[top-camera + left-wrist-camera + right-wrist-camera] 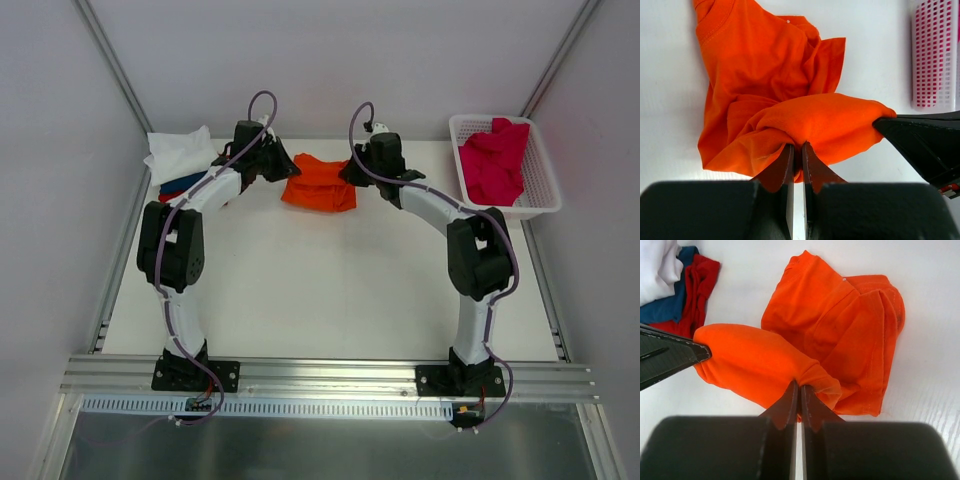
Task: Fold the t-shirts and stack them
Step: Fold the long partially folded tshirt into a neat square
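The orange t-shirt [320,188] lies bunched at the far middle of the table, and both grippers pinch it. My left gripper [284,169] is shut on a fold at the shirt's left side; in the left wrist view the left gripper [797,146] has orange cloth [770,65] squeezed between its tips. From the right, my right gripper [350,173] holds the other end of that same raised fold; the right gripper [800,385] is shut on the orange t-shirt [840,325]. A white t-shirt [180,152] tops a dark blue one [186,183] and a red one [170,196] at the far left.
A white lattice basket [540,170] at the far right holds a crimson-pink t-shirt [495,160]. The basket [935,55] also shows in the left wrist view. The stack's white [657,270], blue [675,305] and red [702,280] cloth shows in the right wrist view.
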Action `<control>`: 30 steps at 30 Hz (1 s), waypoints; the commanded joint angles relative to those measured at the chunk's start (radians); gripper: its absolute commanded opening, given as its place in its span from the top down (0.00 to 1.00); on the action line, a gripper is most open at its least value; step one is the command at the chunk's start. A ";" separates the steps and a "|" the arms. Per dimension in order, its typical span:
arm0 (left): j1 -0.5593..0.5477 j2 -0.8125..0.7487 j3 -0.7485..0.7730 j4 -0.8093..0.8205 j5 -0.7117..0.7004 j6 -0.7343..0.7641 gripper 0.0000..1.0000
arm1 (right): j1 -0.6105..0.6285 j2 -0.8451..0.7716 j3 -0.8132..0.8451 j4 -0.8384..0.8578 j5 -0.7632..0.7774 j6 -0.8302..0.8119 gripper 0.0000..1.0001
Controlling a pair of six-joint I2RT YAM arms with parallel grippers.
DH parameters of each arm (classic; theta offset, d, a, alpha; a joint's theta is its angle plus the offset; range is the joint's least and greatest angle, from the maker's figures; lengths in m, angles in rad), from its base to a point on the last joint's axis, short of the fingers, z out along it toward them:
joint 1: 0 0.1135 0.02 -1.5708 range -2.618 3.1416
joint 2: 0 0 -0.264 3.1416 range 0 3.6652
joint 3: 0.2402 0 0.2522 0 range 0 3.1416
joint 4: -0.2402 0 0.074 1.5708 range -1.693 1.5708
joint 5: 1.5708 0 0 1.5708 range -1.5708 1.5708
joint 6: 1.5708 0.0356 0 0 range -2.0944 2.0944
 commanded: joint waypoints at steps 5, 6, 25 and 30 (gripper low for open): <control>0.019 0.061 0.161 0.031 0.020 0.027 1.00 | -0.047 0.031 0.062 0.069 0.003 0.021 1.00; 0.023 0.092 0.179 0.031 0.024 0.024 0.96 | -0.055 0.042 0.080 0.068 0.006 0.033 1.00; 0.050 0.206 0.245 0.009 0.023 -0.001 0.01 | -0.079 0.083 0.024 0.052 -0.003 0.064 0.46; 0.050 0.175 0.176 0.009 0.024 0.011 0.01 | -0.073 0.057 -0.017 0.060 -0.020 0.062 0.43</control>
